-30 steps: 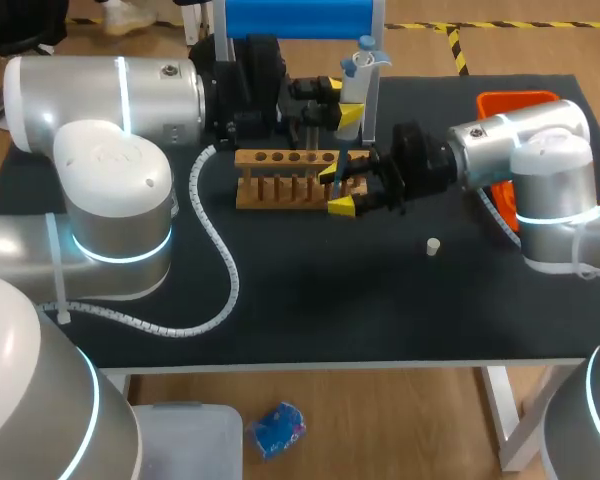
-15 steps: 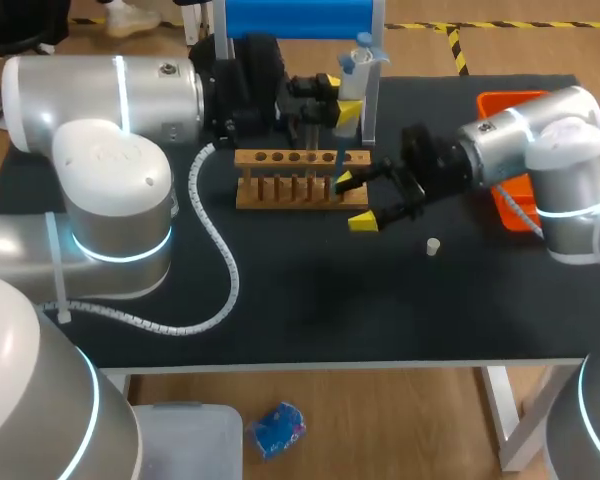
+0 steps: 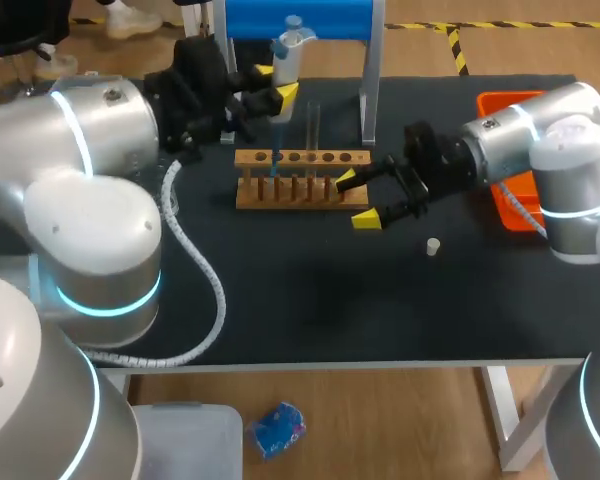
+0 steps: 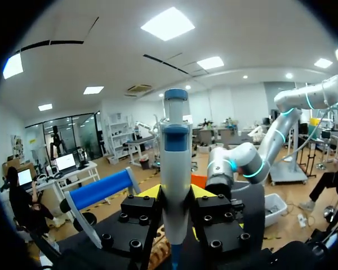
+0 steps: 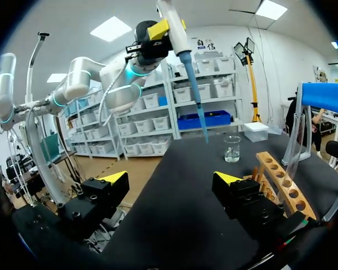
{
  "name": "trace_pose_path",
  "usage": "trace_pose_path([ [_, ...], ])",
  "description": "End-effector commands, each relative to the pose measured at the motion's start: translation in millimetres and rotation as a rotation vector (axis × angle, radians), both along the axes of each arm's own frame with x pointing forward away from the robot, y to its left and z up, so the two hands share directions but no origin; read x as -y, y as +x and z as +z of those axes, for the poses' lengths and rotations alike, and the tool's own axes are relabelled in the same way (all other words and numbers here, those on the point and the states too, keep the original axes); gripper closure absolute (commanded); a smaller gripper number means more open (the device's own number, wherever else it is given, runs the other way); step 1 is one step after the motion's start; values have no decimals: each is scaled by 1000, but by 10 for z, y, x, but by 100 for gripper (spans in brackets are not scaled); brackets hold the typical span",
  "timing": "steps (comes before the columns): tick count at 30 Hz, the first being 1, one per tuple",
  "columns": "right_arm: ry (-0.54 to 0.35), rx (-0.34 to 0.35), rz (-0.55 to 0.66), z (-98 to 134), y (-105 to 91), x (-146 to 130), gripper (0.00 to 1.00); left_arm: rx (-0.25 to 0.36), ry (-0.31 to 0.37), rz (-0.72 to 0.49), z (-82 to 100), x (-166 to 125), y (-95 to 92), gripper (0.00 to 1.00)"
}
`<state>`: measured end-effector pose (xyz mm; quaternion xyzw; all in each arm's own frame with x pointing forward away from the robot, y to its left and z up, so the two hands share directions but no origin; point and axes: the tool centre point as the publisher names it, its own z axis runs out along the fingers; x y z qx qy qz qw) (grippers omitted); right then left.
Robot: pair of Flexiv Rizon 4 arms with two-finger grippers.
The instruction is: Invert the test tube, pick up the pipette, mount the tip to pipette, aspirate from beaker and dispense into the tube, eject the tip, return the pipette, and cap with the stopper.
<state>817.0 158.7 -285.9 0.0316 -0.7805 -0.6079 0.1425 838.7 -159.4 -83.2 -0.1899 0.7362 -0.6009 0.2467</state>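
The left hand point(image 3: 276, 84) grips the pipette point(image 3: 288, 45) aloft near the rack point(image 3: 300, 192). The right hand point(image 3: 357, 199) hovers released over the black worktop point(image 3: 310, 290).

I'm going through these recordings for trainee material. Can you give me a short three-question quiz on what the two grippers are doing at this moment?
1. True or false: the right gripper is shut on the stopper.
2. What does the left gripper hold? A) the stopper B) the pipette C) nothing
3. Short answer: which gripper is nearer the stopper?

Key
1. False. The right gripper is open, and the stopper lies apart from it on the table.
2. B. The left gripper is shut on the pipette, which has a blue tip mounted.
3. The right gripper.
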Motion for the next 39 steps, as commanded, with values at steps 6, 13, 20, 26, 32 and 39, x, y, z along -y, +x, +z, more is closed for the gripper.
trace_pose_path([
  [6, -2, 0, 1, 8, -1, 7, 0, -10, 28, 63, 53, 14, -114, 100],
  [13, -2, 0, 1, 8, -1, 7, 0, -10, 28, 63, 53, 14, -114, 100],
  [20, -9, 25, -29, 10, -15, -59, 0, -30, -19, 57, 64, -153, -60, 100],
  [26, -40, 82, -103, -36, -31, -295, 0, -63, -108, -28, 25, -477, -19, 100],
  [32, -52, 141, -136, -98, -67, -555, 0, -31, -108, -89, -11, -752, -43, 100],
  [39, -75, 231, -167, -195, -176, -825, 0, -11, -135, -157, -87, -1022, -40, 100],
])
